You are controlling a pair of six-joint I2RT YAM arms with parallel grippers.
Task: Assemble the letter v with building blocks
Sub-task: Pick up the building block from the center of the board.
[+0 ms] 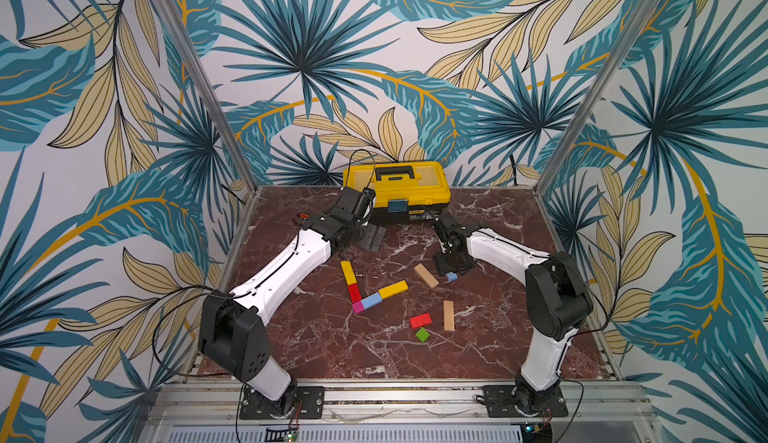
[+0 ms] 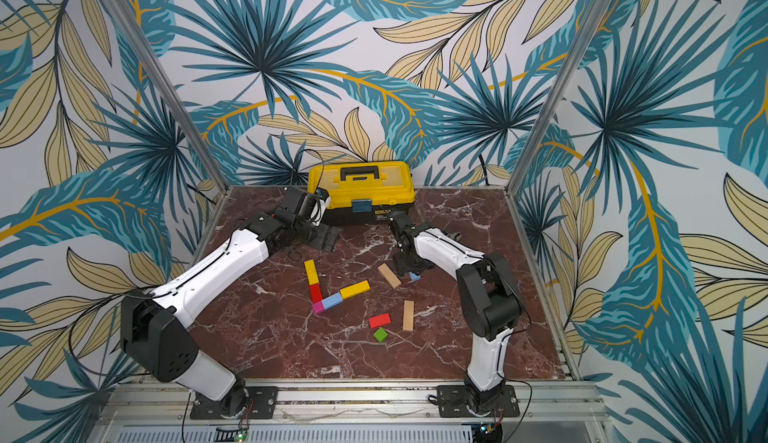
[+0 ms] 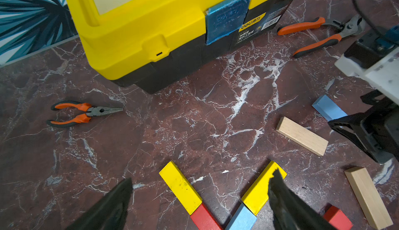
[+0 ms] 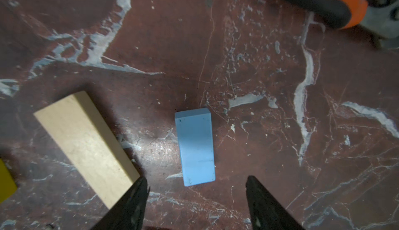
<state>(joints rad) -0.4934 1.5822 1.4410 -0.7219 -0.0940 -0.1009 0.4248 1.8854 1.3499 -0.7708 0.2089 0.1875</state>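
Left fingers: spread wide, empty, above the counter in front of the toolbox, facing the V's open end.
Pliers: lying left of the toolbox; not part of the job.
V so far: yellow bar, red block, pink cube at the tip, blue block, second yellow bar; laid end to end, two legs meeting at the cube.
Loose blocks: tan bar, spare red block, green cube, second tan bar; all right of the V, none touching it.
Right fingers: parted, holding nothing, low over the loose blue block, which lies flat just ahead of the tips.
Step (judged): fetching that blue block for the V.
Next move (judged): advance and lower to straddle its narrow sides, then close; the tan bar sits just beside one finger and could get nudged.
Hard to see: both top views hide the right fingers under the wrist and half the loose blue block.
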